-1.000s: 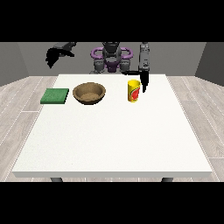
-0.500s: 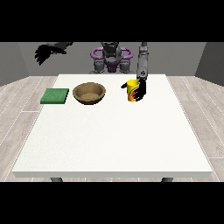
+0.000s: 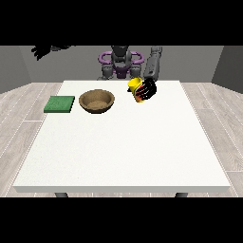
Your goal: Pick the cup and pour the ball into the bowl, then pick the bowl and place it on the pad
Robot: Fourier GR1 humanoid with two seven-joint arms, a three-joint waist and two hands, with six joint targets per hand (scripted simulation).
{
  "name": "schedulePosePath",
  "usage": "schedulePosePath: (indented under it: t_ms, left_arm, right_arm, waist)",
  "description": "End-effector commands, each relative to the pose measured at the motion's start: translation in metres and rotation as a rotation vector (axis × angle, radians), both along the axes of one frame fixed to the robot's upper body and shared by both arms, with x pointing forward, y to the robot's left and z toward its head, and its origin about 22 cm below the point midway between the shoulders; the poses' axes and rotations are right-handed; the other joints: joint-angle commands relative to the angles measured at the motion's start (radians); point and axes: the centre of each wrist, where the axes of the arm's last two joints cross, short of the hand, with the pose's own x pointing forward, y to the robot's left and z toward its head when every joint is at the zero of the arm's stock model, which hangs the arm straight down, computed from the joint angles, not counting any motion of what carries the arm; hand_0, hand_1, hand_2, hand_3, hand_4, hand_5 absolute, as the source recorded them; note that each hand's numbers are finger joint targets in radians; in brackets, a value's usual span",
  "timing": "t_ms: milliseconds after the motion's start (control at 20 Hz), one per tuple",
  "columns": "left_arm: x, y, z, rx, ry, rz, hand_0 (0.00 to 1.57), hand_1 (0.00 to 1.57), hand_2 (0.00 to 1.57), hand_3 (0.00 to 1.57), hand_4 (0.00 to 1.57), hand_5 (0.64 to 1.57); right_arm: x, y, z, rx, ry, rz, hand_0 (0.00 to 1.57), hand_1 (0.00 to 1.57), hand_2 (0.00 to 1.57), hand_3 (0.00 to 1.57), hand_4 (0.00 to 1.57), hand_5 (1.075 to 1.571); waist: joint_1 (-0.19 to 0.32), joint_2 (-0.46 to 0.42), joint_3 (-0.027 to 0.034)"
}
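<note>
Front view shows the hand at the view's right (image 3: 148, 89) gripping the tilted yellow cup (image 3: 135, 86), raised right of the bowl (image 3: 97, 100); carry it leftward above the bowl before tipping further.

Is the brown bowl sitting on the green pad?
No, the bowl sits on the white table, beside the green pad and apart from it.
</note>
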Motion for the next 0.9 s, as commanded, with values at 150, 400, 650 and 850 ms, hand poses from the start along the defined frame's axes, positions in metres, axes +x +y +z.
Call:
schedulePosePath:
  t_ms: [150, 400, 650, 850]
  left_arm:
    - [0.033, -0.08, 0.045, 0.302, 0.011, -0.019, 1.3, 1.3, 1.57, 1.57, 1.15, 1.548]
    - [0.03, -0.136, 0.043, 0.549, 0.032, -0.041, 1.31, 1.31, 1.57, 1.57, 1.14, 1.556]
    - [0.022, -0.153, 0.041, 0.709, 0.134, -0.046, 1.31, 1.31, 1.57, 1.57, 1.14, 1.556]
    - [0.013, -0.159, 0.027, 0.902, 0.152, -0.062, 1.21, 1.21, 1.57, 1.57, 1.06, 1.57]
  right_arm:
    - [0.009, -0.01, -0.022, 0.036, 0.123, -0.009, 0.0, 0.0, 0.0, 0.18, 0.26, 1.568]
    - [0.017, -0.002, -0.034, 0.057, 0.186, -0.007, 0.0, 0.0, 0.0, 0.17, 0.35, 1.568]
    - [0.015, 0.001, -0.053, 0.066, 0.224, -0.022, 0.0, 0.0, 0.0, 0.0, 0.42, 1.569]
    - [0.015, -0.023, -0.044, 0.076, 0.247, -0.039, 0.0, 0.0, 0.0, 0.11, 0.43, 1.57]
  waist:
    - [0.02, -0.153, 0.0025]
    - [0.028, -0.177, 0.0011]
    - [0.04, -0.246, -0.0011]
    - [0.053, -0.266, -0.0014]
